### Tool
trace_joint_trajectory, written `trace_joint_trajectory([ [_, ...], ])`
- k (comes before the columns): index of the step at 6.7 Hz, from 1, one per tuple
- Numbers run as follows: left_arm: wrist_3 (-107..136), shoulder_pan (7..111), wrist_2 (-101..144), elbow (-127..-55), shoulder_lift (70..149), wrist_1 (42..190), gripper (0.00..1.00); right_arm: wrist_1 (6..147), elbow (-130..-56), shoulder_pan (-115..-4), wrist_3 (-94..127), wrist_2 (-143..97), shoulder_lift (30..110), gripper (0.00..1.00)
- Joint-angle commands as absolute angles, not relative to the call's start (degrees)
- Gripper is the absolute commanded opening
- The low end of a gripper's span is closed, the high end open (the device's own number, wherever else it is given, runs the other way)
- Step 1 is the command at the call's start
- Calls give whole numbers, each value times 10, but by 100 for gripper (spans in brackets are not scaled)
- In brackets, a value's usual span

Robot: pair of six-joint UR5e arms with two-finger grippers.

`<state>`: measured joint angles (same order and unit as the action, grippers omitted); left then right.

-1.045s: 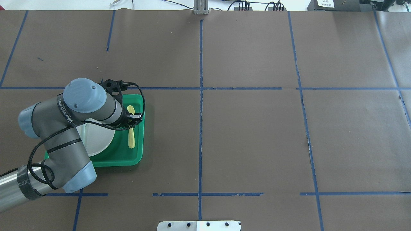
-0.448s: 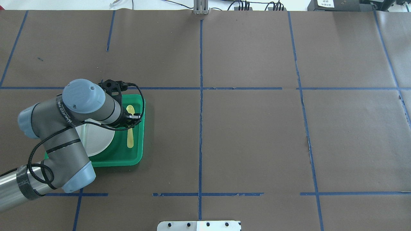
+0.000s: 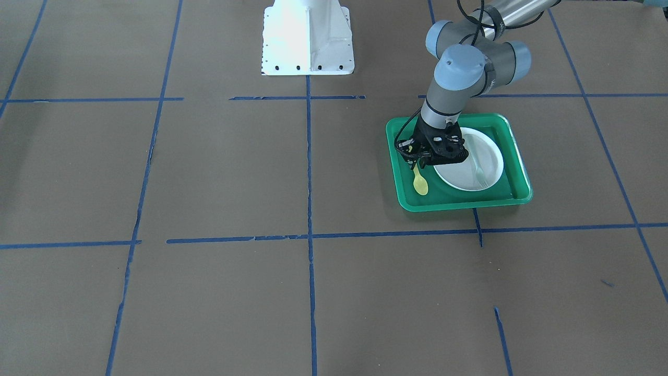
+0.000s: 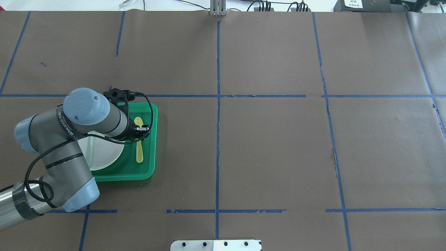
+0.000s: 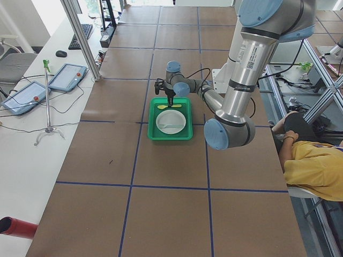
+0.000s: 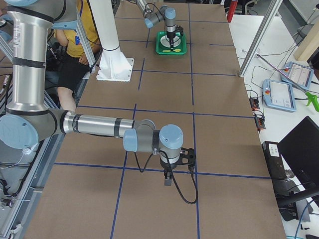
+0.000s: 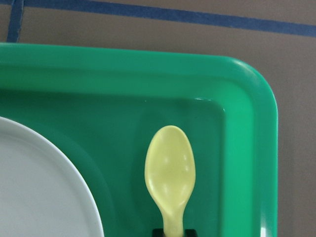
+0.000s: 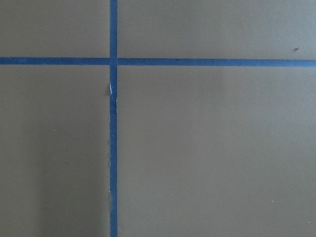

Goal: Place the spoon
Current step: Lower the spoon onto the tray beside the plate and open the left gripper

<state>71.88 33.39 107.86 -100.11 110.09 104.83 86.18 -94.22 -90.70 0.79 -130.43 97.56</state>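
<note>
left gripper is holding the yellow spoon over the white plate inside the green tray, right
Not quite. The left gripper does hold the yellow spoon inside the green tray, but over the tray's bare floor beside the white plate, not over it. The left wrist-mounted view shows the spoon's bowl clear of the plate's rim.

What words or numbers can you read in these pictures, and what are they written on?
"WAN…": white letters on the black band round the left arm; the rest is too blurred.
White sticker on the black box at the table's far edge: too small to read.
Nothing else shows writing I can read.
</note>
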Motion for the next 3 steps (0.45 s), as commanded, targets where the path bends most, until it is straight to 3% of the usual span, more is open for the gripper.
trace_joint_trajectory([
  [1, 715, 341, 1082, -1020, 1100, 1044, 67, 861, -942, -907, 7, -1304, 976, 100],
  [2, 709, 358, 1083, -1045, 1100, 1040, 100, 861, -942, -907, 8, -1304, 976, 100],
  [3, 702, 384, 1084, -1071, 1081, 1039, 100, 862, -942, -907, 8, -1304, 976, 100],
])
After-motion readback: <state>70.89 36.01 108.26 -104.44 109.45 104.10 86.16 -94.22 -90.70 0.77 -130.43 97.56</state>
